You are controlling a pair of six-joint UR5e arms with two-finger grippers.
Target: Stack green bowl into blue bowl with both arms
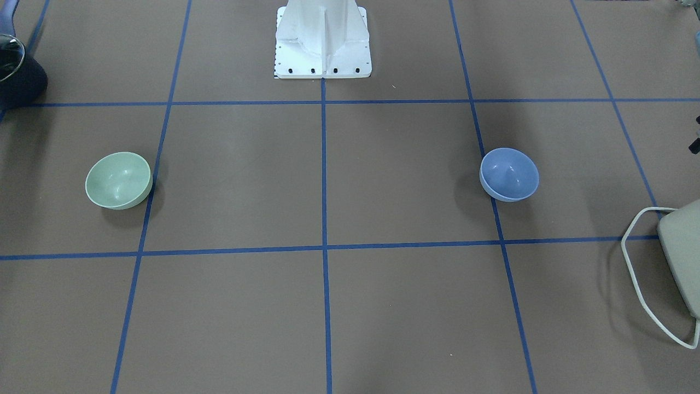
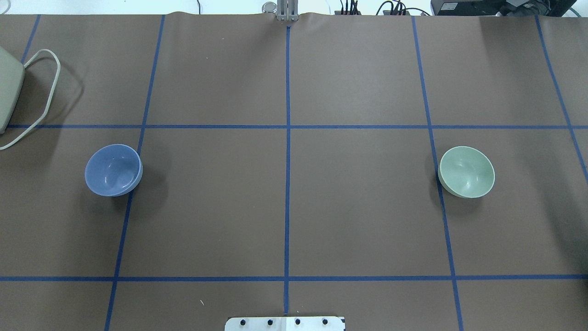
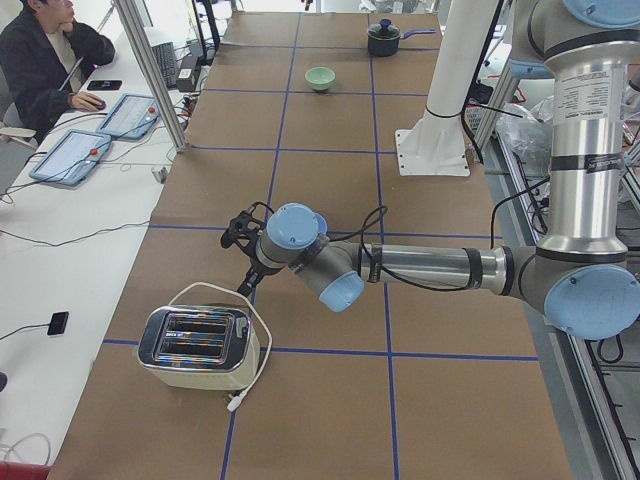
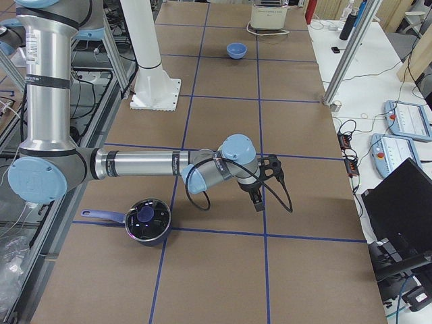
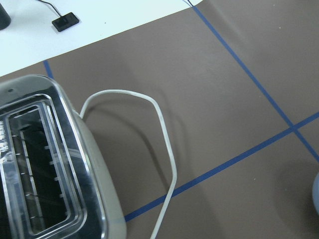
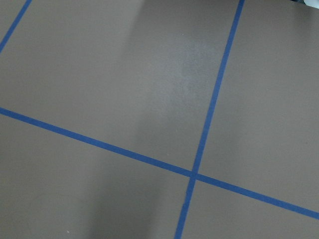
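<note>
In the overhead view the green bowl point(image 2: 466, 172) sits upright on the brown surface point(image 2: 358, 207) at 3 o'clock from the middle crossing of the blue tape lines point(image 2: 287, 184). The blue bowl point(image 2: 113, 170) sits upright at 9 o'clock, so the two are well apart, each resting on or just beside a lengthwise tape line. Both bowls are empty and nothing touches them. A toaster point(image 3: 198, 345) stands at about 10 o'clock from the blue bowl, its white cord point(image 5: 164, 129) looped on the surface beside it. The left gripper point(image 3: 244, 288) shows clearly only in the left side view, hanging just at 1 o'clock of the toaster, and from there I cannot tell how its jaws stand. The right gripper point(image 4: 258, 204) hangs low over the surface at 3 o'clock of a dark lidded pot point(image 4: 147, 219) (that pot lies at the far end from the toaster); its jaws too cannot be judged. The white pedestal point(image 1: 322, 38) stands at 12 o'clock in the front-facing view.
</note>
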